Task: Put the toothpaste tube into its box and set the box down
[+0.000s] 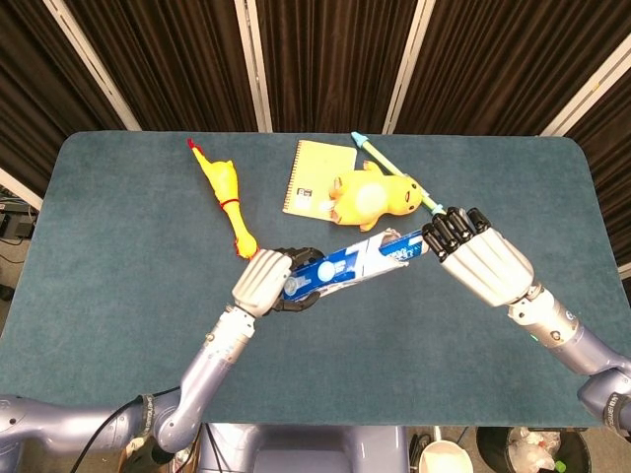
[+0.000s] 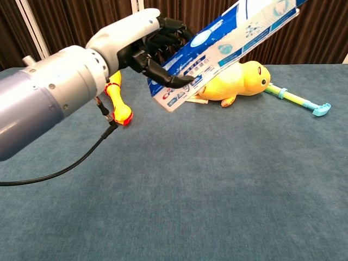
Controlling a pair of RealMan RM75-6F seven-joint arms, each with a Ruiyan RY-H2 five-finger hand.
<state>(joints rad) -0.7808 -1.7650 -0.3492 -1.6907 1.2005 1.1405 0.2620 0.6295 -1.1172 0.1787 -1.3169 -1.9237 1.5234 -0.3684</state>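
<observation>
The blue and white toothpaste box (image 1: pixel 340 269) is held off the table, tilted, with my left hand (image 1: pixel 264 282) gripping its lower end. In the chest view the same left hand (image 2: pixel 142 39) holds the box (image 2: pixel 228 43), which slants up to the right out of the frame. A short stretch of the blue toothpaste tube (image 1: pixel 402 246) sticks out of the box's open end. My right hand (image 1: pixel 475 258) holds the tube's far end in its dark fingers (image 1: pixel 446 229). The rest of the tube is hidden inside the box. The chest view does not show the right hand.
A rubber chicken (image 1: pixel 225 193) lies left of the box on the blue table (image 1: pixel 128 266). Behind the box are a yellow notepad (image 1: pixel 317 175), a yellow duck plush (image 1: pixel 373 195) and a green and light-blue toy tube. The plush (image 2: pixel 235 80) sits just below the raised box.
</observation>
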